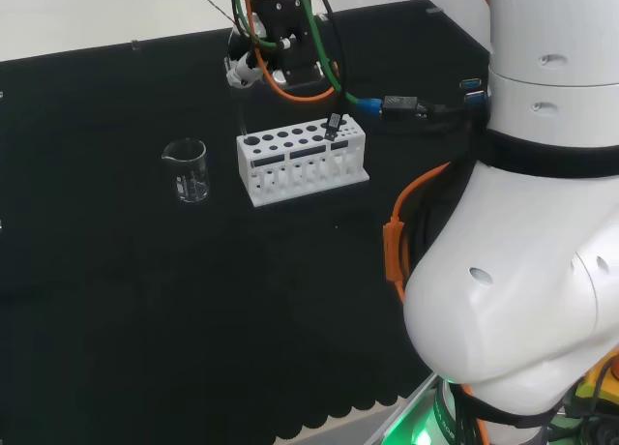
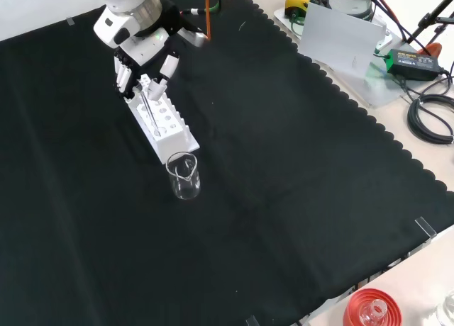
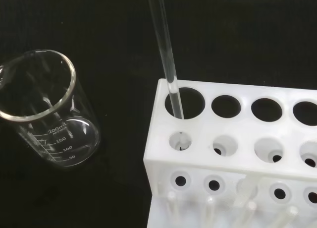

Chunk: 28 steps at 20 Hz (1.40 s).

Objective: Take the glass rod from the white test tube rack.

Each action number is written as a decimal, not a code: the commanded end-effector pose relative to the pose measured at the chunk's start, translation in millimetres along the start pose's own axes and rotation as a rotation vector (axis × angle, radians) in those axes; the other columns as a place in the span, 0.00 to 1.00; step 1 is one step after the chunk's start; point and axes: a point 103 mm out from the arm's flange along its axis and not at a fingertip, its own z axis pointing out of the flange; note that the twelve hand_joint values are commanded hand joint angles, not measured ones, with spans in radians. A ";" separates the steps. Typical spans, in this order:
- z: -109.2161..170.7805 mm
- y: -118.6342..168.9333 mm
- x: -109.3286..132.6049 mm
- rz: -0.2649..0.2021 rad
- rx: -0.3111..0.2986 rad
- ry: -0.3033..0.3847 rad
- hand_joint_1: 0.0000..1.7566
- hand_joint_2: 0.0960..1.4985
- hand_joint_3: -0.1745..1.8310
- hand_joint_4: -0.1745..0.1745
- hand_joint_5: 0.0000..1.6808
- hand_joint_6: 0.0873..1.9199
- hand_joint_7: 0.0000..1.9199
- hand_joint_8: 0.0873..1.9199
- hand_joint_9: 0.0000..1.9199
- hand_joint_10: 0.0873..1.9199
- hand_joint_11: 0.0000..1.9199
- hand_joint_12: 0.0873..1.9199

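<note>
Hovering over the far end of the white test tube rack (image 2: 162, 120) in the front view, the hand (image 2: 142, 69) has its fingers (image 2: 169, 68) pointed down around the top of the glass rod (image 2: 150, 106); can't tell if they actually pinch it. Rod's lower end sits in the rack's end hole (image 3: 184, 102), leaning slightly. Empty glass beaker (image 2: 184, 176) stands just beside the rack's near end, on the black cloth (image 2: 298, 177).
</note>
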 end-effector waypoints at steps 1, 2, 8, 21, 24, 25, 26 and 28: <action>0.2 1.7 0.8 0.002 0.044 0.012 0.49 0.78 0.00 0.24 0.34 0.44 0.38 0.35 0.56 0.27 0.53 0.59; 1.0 1.7 1.3 0.002 0.055 0.015 0.49 0.77 0.00 0.26 0.32 0.44 0.38 0.34 0.55 0.27 0.52 0.59; -0.1 0.7 7.5 -0.004 0.065 0.004 0.49 0.73 0.00 0.31 0.26 0.43 0.35 0.34 0.54 0.27 0.50 0.61; -1.5 2.4 17.7 -0.036 -0.034 0.006 0.55 0.76 0.00 0.13 0.42 0.44 0.50 0.31 0.66 0.22 0.61 0.55; -2.8 0.9 18.3 -0.043 -0.093 0.015 0.62 0.77 0.05 0.09 0.52 0.54 0.60 0.29 0.75 0.16 0.72 0.47; -3.2 0.3 18.7 -0.045 -0.106 0.019 0.64 0.76 0.06 0.05 0.54 0.54 0.63 0.27 0.78 0.14 0.76 0.44; -3.7 -0.3 19.3 -0.048 -0.116 0.020 0.65 0.75 0.07 0.02 0.55 0.53 0.66 0.26 0.81 0.12 0.80 0.41; -5.6 -1.8 20.2 -0.053 -0.129 0.010 0.65 0.74 0.07 0.00 0.57 0.51 0.69 0.24 0.84 0.10 0.84 0.38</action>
